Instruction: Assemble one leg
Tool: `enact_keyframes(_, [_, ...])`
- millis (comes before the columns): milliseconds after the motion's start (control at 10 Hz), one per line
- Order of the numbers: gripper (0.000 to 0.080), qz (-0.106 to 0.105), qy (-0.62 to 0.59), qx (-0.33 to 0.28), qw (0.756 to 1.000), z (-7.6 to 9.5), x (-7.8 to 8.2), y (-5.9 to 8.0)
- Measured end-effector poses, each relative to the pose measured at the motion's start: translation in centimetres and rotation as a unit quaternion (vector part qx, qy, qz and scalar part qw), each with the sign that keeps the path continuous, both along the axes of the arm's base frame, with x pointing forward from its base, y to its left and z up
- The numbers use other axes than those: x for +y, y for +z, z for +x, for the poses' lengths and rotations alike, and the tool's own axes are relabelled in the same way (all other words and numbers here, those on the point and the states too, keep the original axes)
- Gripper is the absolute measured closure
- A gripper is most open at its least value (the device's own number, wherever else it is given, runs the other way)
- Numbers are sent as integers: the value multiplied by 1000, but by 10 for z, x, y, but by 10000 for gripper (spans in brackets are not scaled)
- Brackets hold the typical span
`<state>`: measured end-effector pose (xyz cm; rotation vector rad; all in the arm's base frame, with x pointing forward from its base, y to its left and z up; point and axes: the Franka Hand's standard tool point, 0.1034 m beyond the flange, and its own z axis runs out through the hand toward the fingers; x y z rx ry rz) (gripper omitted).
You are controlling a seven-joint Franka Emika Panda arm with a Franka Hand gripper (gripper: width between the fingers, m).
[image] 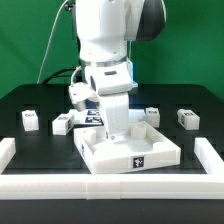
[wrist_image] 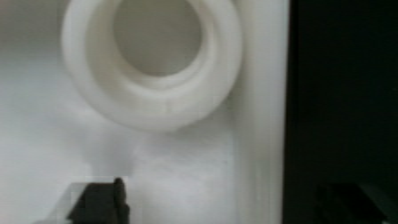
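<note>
The large flat white panel (image: 130,150) lies on the black table in the middle. In the wrist view its surface (wrist_image: 178,150) fills the left and middle of the picture, with one round corner socket (wrist_image: 151,60) close ahead, empty. My gripper (image: 118,128) is low over the panel's back part. Its dark fingertips (wrist_image: 98,200) stand wide apart, so it (wrist_image: 222,205) is open, with the panel's surface and some black table showing between them. Several small white legs with tags stand on the table: two at the exterior view's left (image: 30,120) (image: 62,124), two at its right (image: 153,116) (image: 186,118).
A low white rail (image: 100,186) runs along the front of the table, with arms at both sides (image: 8,150) (image: 210,152). The panel's edge (wrist_image: 276,120) drops to the black table (wrist_image: 347,90) in the wrist view. Cables hang behind the arm.
</note>
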<state>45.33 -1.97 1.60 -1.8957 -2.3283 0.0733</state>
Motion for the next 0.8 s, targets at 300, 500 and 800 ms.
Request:
enact_keyframes(300, [628,0,0,0,1000,0,0,0])
enact_keyframes(500, [738,0,-1,-1,1000,1,0,0])
enact_keyframes(800, [738,0,-1,-1,1000,1,-1,0])
